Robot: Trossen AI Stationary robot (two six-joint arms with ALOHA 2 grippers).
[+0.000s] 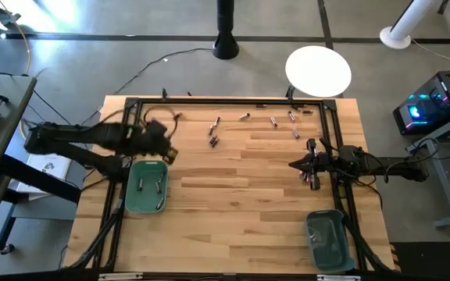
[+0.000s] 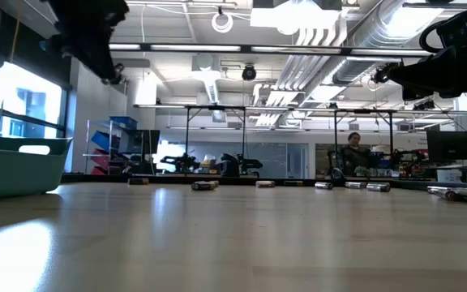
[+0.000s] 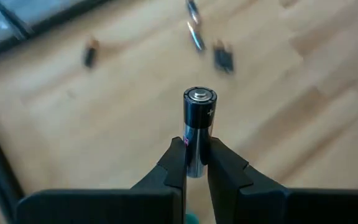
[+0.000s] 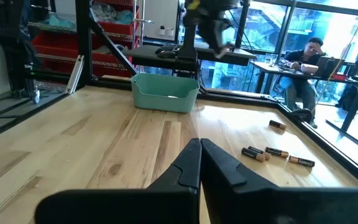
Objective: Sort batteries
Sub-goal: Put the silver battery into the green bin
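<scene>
A: Right, where's the battery [image 3: 199, 124]?
B: Pinched upright in the left gripper [image 3: 196, 163], above the left teal bin [image 1: 146, 186]; its lower end is hidden between the fingers.
A: Right gripper [image 4: 200, 163]?
B: Closed, empty, beside loose batteries [image 1: 312, 181].

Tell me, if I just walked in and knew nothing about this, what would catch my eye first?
Probably the left gripper, up above the teal bin at the table's left side, pinching one dark battery between its fingers. Next, the loose batteries strewn along the far part of the wooden table. The right gripper waits shut and empty at the right edge, near a second teal bin.
</scene>
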